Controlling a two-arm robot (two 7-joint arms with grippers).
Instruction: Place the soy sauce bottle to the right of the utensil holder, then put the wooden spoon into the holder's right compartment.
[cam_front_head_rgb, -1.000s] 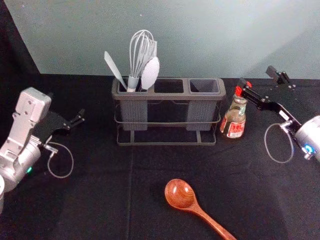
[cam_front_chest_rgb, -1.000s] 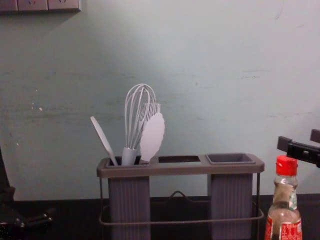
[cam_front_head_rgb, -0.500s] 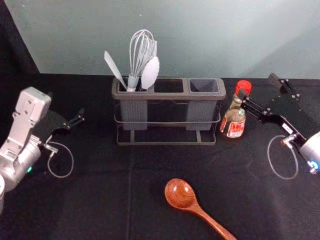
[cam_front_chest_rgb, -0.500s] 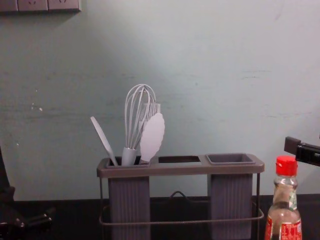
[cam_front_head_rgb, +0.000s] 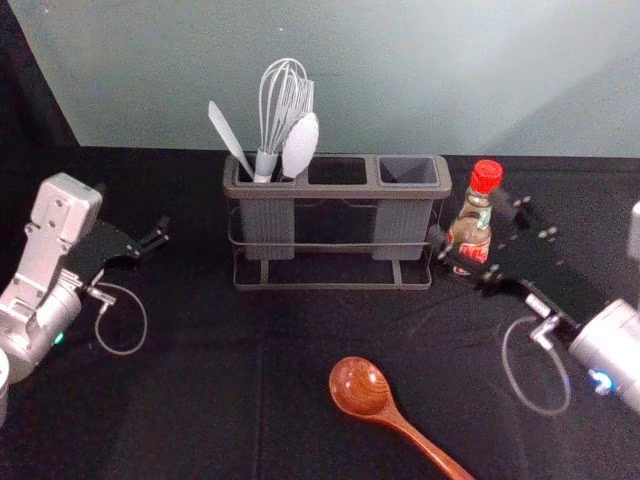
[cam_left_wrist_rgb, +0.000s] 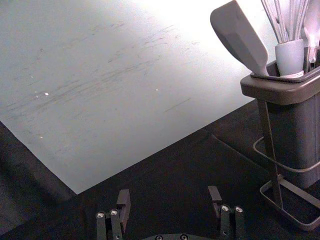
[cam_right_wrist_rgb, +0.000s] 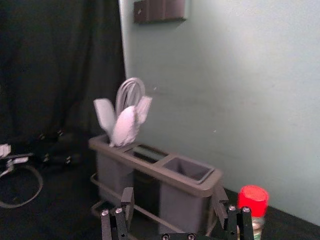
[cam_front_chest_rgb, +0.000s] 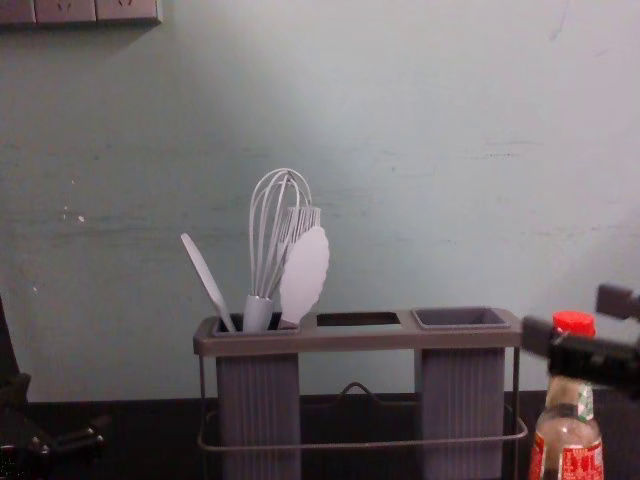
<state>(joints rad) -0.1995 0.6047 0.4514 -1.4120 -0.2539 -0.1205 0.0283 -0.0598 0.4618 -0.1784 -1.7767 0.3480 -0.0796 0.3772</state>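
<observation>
The soy sauce bottle (cam_front_head_rgb: 471, 243) stands upright just right of the utensil holder (cam_front_head_rgb: 338, 192). My right gripper (cam_front_head_rgb: 477, 219) is open in front of the bottle in the head view, partly covering it. In the right wrist view, the right gripper (cam_right_wrist_rgb: 173, 193) has the holder behind its gap, while the red bottle cap (cam_right_wrist_rgb: 253, 199) lies outside the fingers. The wooden spoon (cam_front_head_rgb: 363, 388) lies on the table nearer the robot. The holder's right compartment (cam_front_head_rgb: 408, 172) is empty. At the far left, my left gripper (cam_front_head_rgb: 161, 236) stays parked; the left wrist view shows the left gripper (cam_left_wrist_rgb: 169, 193) open.
A whisk (cam_front_chest_rgb: 280, 235), a white spoon-like utensil (cam_front_chest_rgb: 305, 274) and a spatula (cam_front_chest_rgb: 207, 280) stand in the holder's left compartment. A pale wall (cam_front_head_rgb: 360, 80) rises behind the black-covered table (cam_front_head_rgb: 200, 400). A socket panel (cam_front_chest_rgb: 80, 10) is mounted on the wall.
My right gripper has shifted back toward the robot and left, passing in front of the bottle, whose red cap is now uncovered in the head view. Bottle, spoon and left arm have stayed put.
</observation>
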